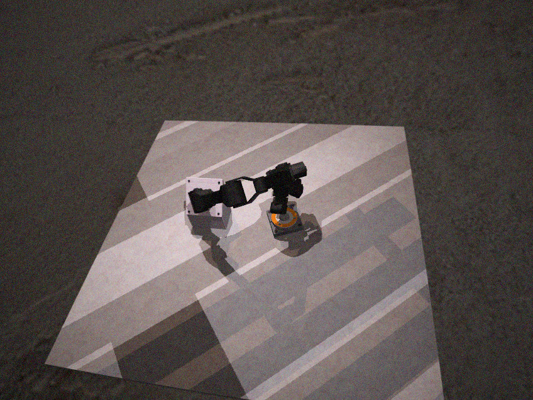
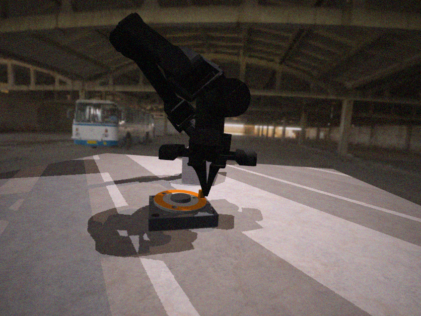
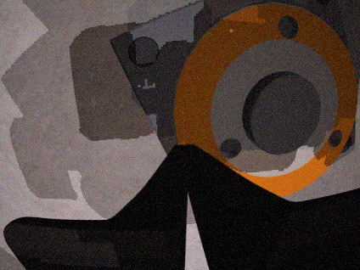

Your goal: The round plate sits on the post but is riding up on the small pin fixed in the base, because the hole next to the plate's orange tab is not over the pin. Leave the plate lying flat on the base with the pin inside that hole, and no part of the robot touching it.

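With the black gripper (image 2: 205,194) jaws together on nothing, tips beside the small orange tab (image 2: 200,193) of the round orange-and-grey plate (image 2: 180,201), a sideways push risks slipping off the tab or jamming the plate against the pin.
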Available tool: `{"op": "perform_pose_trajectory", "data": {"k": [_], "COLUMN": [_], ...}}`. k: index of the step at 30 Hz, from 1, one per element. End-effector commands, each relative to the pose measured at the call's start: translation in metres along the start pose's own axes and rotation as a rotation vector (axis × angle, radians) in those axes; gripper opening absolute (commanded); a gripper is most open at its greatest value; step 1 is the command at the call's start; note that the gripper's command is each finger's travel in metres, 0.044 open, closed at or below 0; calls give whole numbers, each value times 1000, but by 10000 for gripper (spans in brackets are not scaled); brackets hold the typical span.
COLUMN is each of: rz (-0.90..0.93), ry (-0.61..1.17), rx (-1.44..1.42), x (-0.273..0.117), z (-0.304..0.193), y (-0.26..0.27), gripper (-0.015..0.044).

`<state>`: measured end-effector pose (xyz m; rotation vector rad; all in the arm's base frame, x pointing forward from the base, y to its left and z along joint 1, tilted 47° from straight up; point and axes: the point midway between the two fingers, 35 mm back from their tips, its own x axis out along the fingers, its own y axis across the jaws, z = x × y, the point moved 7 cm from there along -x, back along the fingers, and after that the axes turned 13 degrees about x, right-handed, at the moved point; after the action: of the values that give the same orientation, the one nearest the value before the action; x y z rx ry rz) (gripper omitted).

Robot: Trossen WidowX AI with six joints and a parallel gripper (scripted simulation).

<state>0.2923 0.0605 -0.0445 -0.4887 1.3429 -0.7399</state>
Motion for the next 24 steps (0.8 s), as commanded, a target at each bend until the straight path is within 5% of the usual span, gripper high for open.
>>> {"op": "perform_pose_trajectory", "data": {"k": [1, 24], "rz": [1, 0], "ry": [4, 5], "rx": [2, 1], "x": [0, -3], "z": [-6, -23], "y": [-4, -26], "gripper": [0, 0]}}
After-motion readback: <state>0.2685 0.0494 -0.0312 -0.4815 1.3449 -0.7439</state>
